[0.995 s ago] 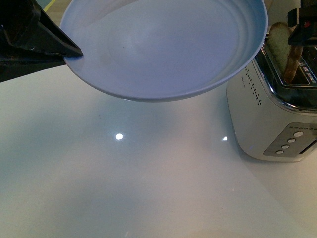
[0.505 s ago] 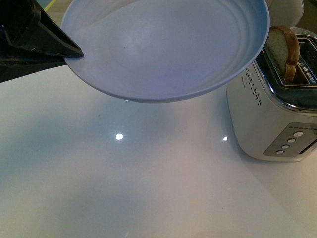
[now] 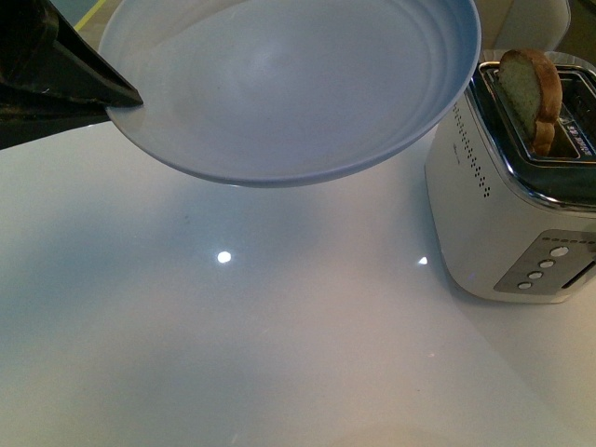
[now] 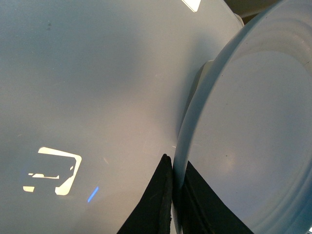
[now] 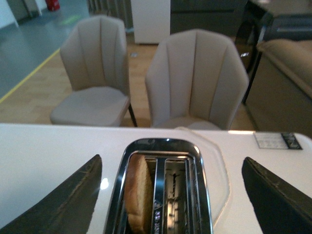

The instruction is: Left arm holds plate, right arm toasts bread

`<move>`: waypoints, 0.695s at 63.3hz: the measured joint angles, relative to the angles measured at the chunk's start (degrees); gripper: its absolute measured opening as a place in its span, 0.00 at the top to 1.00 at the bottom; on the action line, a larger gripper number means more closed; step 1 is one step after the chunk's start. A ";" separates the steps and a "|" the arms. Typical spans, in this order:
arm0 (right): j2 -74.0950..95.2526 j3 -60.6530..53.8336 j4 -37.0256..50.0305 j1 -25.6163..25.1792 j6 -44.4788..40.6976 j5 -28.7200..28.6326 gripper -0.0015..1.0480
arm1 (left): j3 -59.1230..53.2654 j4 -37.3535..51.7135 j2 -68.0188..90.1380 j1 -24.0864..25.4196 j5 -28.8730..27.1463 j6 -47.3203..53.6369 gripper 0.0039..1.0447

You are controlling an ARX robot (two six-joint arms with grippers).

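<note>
Bread (image 3: 531, 93): one slice, upright in the toaster (image 3: 484, 205) slot nearer the plate (image 3: 289, 84), under the wide-open right gripper (image 5: 170, 160), broad faces toward its fingers; left gripper (image 4: 171, 195) clamped on the raised plate's rim.

The left gripper (image 3: 127, 98) is black, angular and wedge-shaped.

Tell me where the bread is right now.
In the front view the bread stands upright in a slot of the white toaster at far right, just right of the plate.
</note>
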 joint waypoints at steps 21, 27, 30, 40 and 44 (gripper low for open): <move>-9.64 -14.43 6.78 -0.55 -0.02 -0.11 0.83 | 0.00 -0.72 -0.02 0.46 0.17 1.05 0.98; -12.20 -16.70 6.75 -0.55 -0.02 -0.11 0.98 | 0.00 -0.98 -0.11 0.63 0.20 1.16 0.98; -13.31 -17.64 6.71 -0.55 -0.15 -0.11 0.98 | 0.00 -1.03 -0.11 0.70 0.20 1.20 0.98; -17.75 -20.70 5.31 -0.55 -0.17 -0.11 0.98 | 0.00 -1.09 -0.17 0.74 0.20 1.25 0.98; -19.45 -21.66 4.55 -0.55 -0.17 -0.09 0.98 | 0.00 -1.16 -0.22 0.72 0.17 1.25 0.98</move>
